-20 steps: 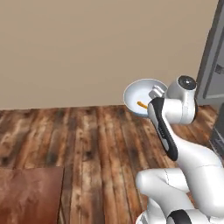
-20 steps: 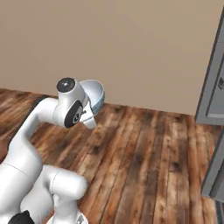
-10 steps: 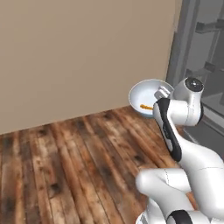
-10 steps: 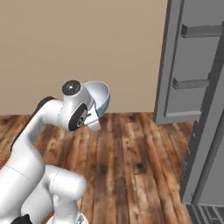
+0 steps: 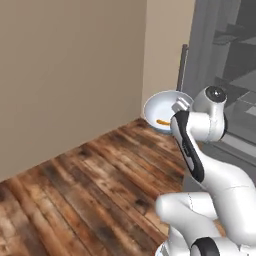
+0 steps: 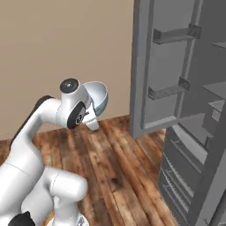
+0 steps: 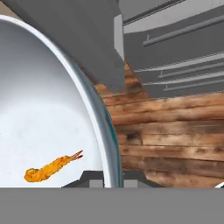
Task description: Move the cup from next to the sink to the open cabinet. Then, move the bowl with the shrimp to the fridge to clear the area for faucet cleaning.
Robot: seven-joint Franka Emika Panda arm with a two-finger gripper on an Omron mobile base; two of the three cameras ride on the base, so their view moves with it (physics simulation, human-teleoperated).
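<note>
My gripper (image 7: 111, 183) is shut on the rim of the white bowl (image 7: 48, 109), holding it up in front of the arm. The small orange shrimp (image 7: 50, 168) lies inside the bowl. In the left base view the bowl (image 5: 163, 111) hangs above the floor with the shrimp (image 5: 162, 122) in it and the gripper (image 5: 179, 106) at its right rim. From the right base view I see the bowl's (image 6: 98, 96) outside. The tall grey fridge (image 6: 185, 88) stands open just right of the bowl. The cup, sink, cabinet and faucet are out of view.
The fridge door (image 6: 148, 66) swings out toward me, with grey door shelves (image 6: 170, 92) and lower drawers (image 6: 183, 176) inside. A vertical bar handle (image 5: 182, 67) shows behind the bowl. Wooden floor (image 5: 90, 190) spreads below, and a beige wall (image 5: 65, 75) stands to the left.
The whole scene has swung left as the base moved, so the open fridge now looms close on the right. The bowl stays held in the gripper.
</note>
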